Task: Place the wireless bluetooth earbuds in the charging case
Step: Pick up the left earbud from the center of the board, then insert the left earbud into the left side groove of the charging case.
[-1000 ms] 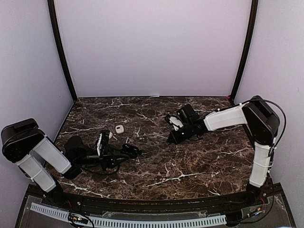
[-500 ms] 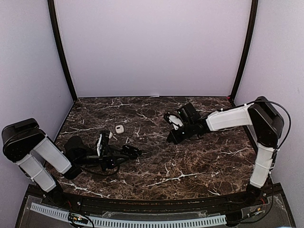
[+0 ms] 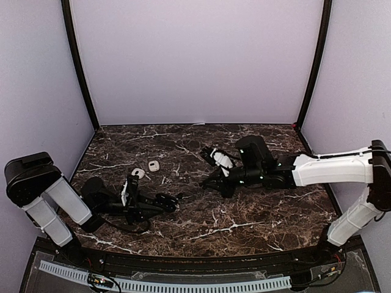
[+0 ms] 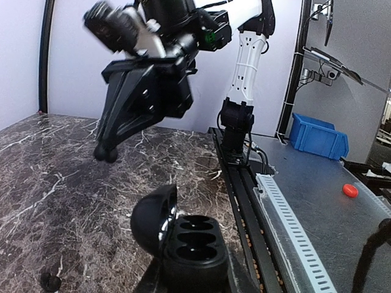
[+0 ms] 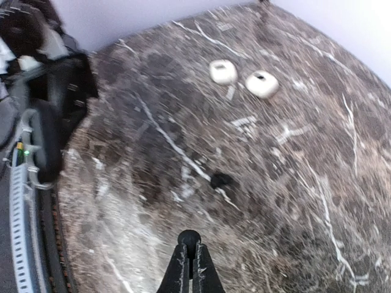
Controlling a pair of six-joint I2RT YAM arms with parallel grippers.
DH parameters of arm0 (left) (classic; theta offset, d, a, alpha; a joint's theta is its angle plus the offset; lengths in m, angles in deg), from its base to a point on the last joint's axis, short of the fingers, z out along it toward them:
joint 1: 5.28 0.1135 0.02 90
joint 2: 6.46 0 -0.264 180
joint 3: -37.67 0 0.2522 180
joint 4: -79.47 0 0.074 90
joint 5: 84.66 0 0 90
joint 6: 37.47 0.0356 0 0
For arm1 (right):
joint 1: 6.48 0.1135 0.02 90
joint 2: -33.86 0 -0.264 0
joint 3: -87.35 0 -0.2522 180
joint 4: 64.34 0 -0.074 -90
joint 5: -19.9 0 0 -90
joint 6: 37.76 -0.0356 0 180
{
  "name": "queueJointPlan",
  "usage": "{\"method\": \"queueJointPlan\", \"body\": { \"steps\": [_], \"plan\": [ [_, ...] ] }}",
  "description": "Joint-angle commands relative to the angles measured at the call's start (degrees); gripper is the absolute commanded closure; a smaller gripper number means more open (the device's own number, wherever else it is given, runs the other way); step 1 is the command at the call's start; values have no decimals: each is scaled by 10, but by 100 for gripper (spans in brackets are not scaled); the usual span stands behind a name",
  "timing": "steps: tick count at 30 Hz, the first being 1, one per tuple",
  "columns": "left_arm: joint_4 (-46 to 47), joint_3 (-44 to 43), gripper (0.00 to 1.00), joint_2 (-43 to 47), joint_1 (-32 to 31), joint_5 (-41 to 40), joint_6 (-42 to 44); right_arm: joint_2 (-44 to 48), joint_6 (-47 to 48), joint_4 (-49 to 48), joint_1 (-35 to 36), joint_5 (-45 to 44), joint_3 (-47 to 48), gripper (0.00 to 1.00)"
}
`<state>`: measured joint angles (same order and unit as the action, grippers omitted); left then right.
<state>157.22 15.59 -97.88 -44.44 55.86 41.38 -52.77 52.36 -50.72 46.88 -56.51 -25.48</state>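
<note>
Noted first, along the near edge at 6 o'clock, a pale slotted rail (image 3: 183,284) in front of both arm bases. Found the left gripper (image 3: 160,201) low over the marble table (image 3: 263,220) at about 7 o'clock, stretched almost flat and pointing toward 3 o'clock. Saw its jaws clenched on a black case (image 4: 186,250), gripping the body from both sides at the bottom edge of the left wrist view. Saw the case upright, with the lid (image 4: 153,221) swung open to the 9 o'clock side and dark hollows facing up.

Found the right gripper (image 4: 107,146) a little farther, near the middle of the table, at about 2 o'clock from the case and apart from it. Saw it raised above the marble and tilted down, jaws pressed together on a black earbud (image 5: 189,235), a small round piece pinched at the very tips.

Saw farther on a small black piece (image 5: 220,179) lying alone on the marble, too small to name with certainty. Found beyond it, at about 10 o'clock of the table, two white cases (image 3: 138,173) (image 3: 154,165), just beside each other, well apart from the right gripper. Ended at 12 o'clock with a plain lilac wall (image 3: 195,61).
</note>
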Motion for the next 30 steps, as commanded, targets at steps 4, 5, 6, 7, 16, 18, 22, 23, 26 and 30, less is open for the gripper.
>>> {"method": "queueJointPlan", "body": {
  "steps": [4, 5, 6, 7, 16, 18, 22, 23, 26, 30],
  "plan": [
    [105, 11, 86, -28, -6, 47, 23, 88, 21, -149, 54, 92, -55, 100],
    [109, 10, 86, -31, -6, 48, 21, 94, 21, -158, 62, 97, -56, 100],
    [113, 9, 86, -34, -6, 50, 19, 98, 21, -167, 71, 100, -57, 100],
    [117, 9, 86, -38, -6, 51, 17, 100, 20, -175, 80, 100, -56, 100],
    [133, 6, 87, -52, -6, 56, 9, 46, 34, -173, 150, 48, -11, 100],
    [134, 7, 87, -52, -6, 56, 12, 28, 38, -176, 165, 35, -2, 100],
    [132, 4, 87, -54, -7, 58, 9, 1, 44, -182, 184, 11, 13, 100],
    [133, 4, 87, -54, -7, 58, 8, -4, 44, -185, 189, 3, 16, 100],
    [133, 3, 87, -56, -7, 59, 7, -17, 43, -200, 197, -19, 19, 100],
    [134, 2, 87, -56, -8, 60, 7, -36, 41, -209, 204, -42, 26, 100]
  ]
}}
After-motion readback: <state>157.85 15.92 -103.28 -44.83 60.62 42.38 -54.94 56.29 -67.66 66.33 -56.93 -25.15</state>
